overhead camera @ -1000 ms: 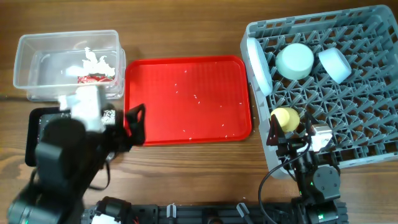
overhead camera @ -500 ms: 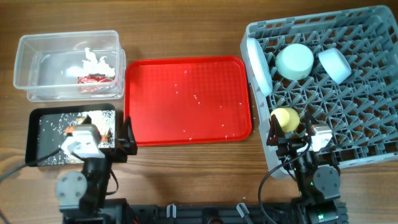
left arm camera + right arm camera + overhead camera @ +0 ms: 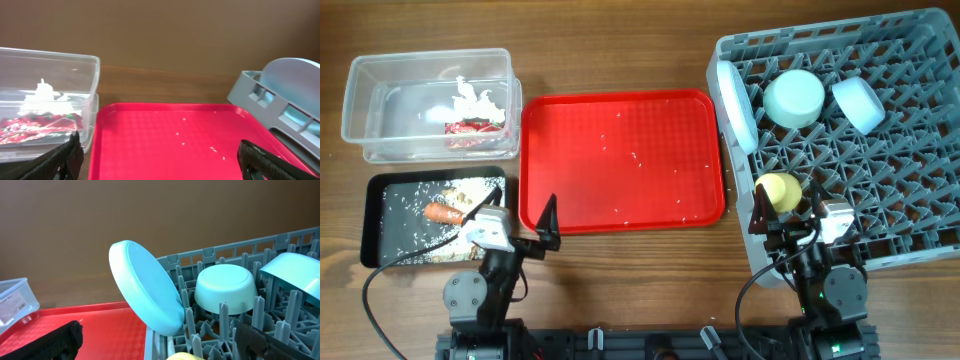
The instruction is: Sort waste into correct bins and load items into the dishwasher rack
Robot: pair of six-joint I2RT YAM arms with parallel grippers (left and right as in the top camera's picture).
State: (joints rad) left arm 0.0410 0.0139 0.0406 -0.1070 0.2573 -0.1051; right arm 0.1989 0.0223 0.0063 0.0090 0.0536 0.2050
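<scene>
The clear tub [image 3: 380, 110] holds white tissue [image 3: 475, 98] and the red wrapper [image 3: 470, 127]; both also show in the left wrist view [image 3: 42, 95] [image 3: 30, 125]. The black tray [image 3: 378, 235] holds the carrot stub [image 3: 444, 213] and beige crumbs [image 3: 470, 188]. The grey rack [image 3: 910, 200] holds the blue plate [image 3: 735, 105] on edge, the green bowl [image 3: 794, 97], the blue bowl [image 3: 858, 104] and the yellow cup [image 3: 780, 190]. I cannot make out the spoon. My left gripper [image 3: 518, 225] [image 3: 162, 170] is open and empty by the black tray's right edge. My right gripper [image 3: 788, 228] [image 3: 160, 350] is open by the rack's front corner, just short of the cup.
The red serving tray [image 3: 620, 160] lies between the bins and the rack, with a few white specks on it. Its far edge shows in the left wrist view [image 3: 170, 145]. The plate [image 3: 147, 287] leans at the rack's left wall.
My left arm has come down by the black tray's right edge, gripper open. The carrot stub and crumbs in the black tray now show. The right arm has not moved.
</scene>
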